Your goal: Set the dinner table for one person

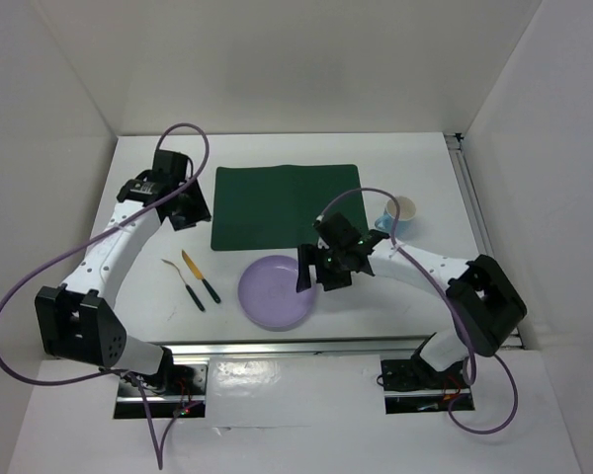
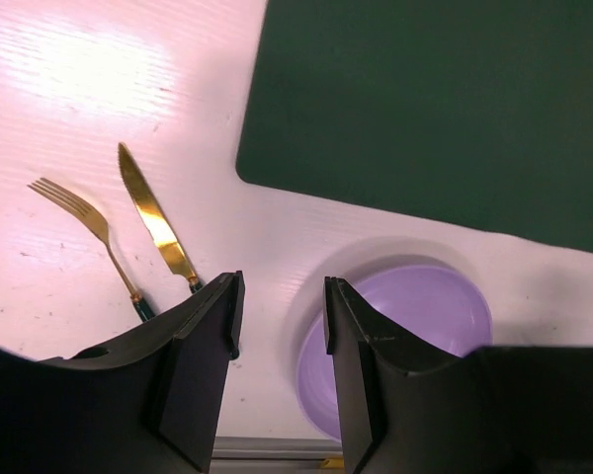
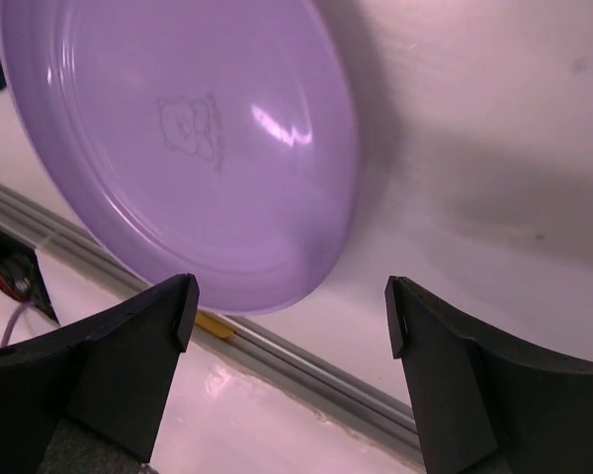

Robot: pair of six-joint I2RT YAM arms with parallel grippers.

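Note:
The white dinner table [image 1: 415, 163] carries a dark green placemat [image 1: 285, 205] at its middle back. A purple plate [image 1: 272, 293] lies on the bare table in front of the mat. A gold fork [image 1: 181, 283] and a gold knife [image 1: 200, 276] with dark handles lie left of the plate. My right gripper [image 1: 314, 274] hovers open and empty over the plate's right rim; the plate [image 3: 188, 138] fills the right wrist view above the gripper [image 3: 292, 296]. My left gripper [image 1: 185, 204] is open and empty, raised at the mat's left edge; its view shows the gripper [image 2: 282, 296], knife [image 2: 153, 217], fork [image 2: 84, 222], plate [image 2: 415, 316] and mat [image 2: 435, 109].
A blue-and-white cup [image 1: 400, 211] stands on the table right of the placemat, behind my right arm. A metal rail [image 1: 296, 348] runs along the table's near edge. White walls enclose the table on the left, back and right.

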